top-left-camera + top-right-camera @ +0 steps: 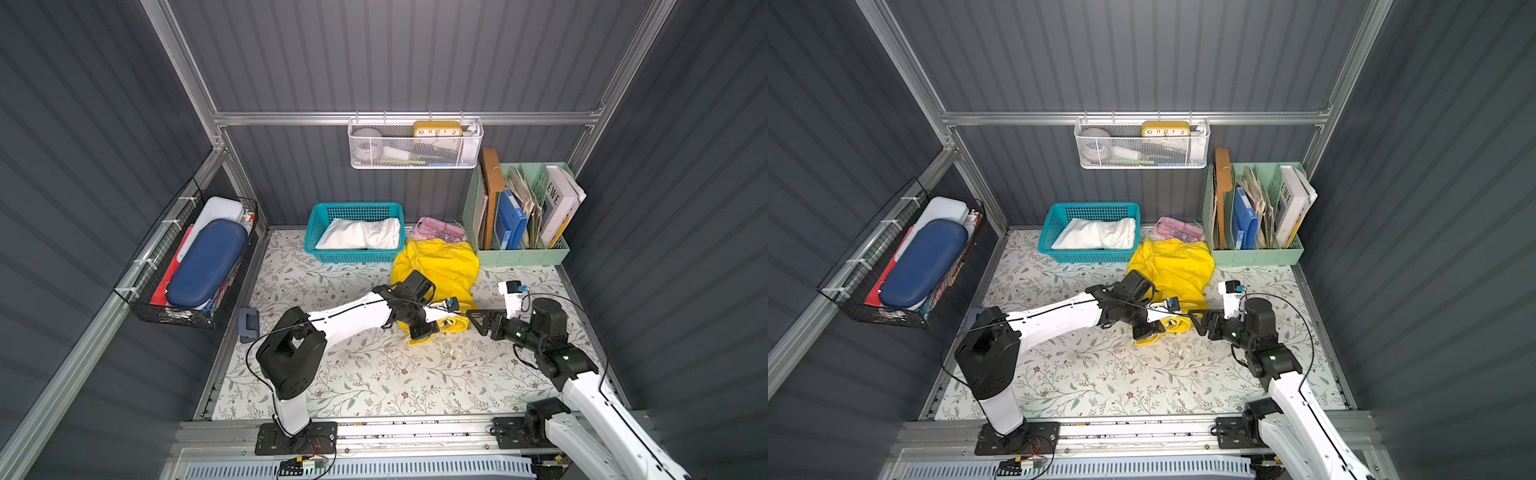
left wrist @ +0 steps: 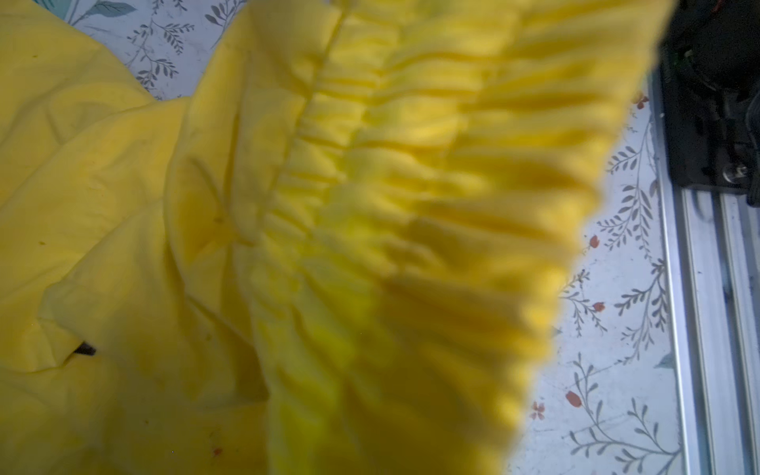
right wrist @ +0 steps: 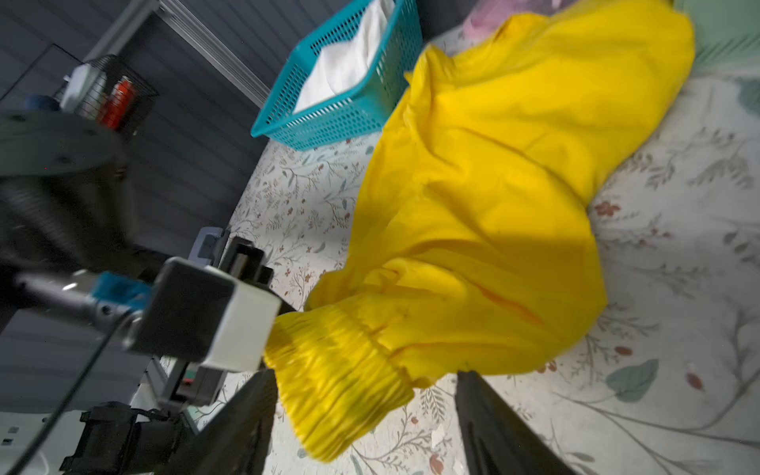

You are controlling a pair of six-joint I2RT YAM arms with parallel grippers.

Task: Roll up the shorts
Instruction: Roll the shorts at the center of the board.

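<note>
Bright yellow cloth shorts lie crumpled on the floral-print tabletop beside a teal plastic basket holding white cloth shorts, their gathered waistband pinched by the left gripper, the right gripper spread wide just beside it.

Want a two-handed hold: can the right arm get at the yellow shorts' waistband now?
Probably yes. The right gripper is open and the gathered waistband of the yellow shorts lies in front of its jaws, nothing between. The left gripper is shut on that cloth close by, so it's tight.
</note>
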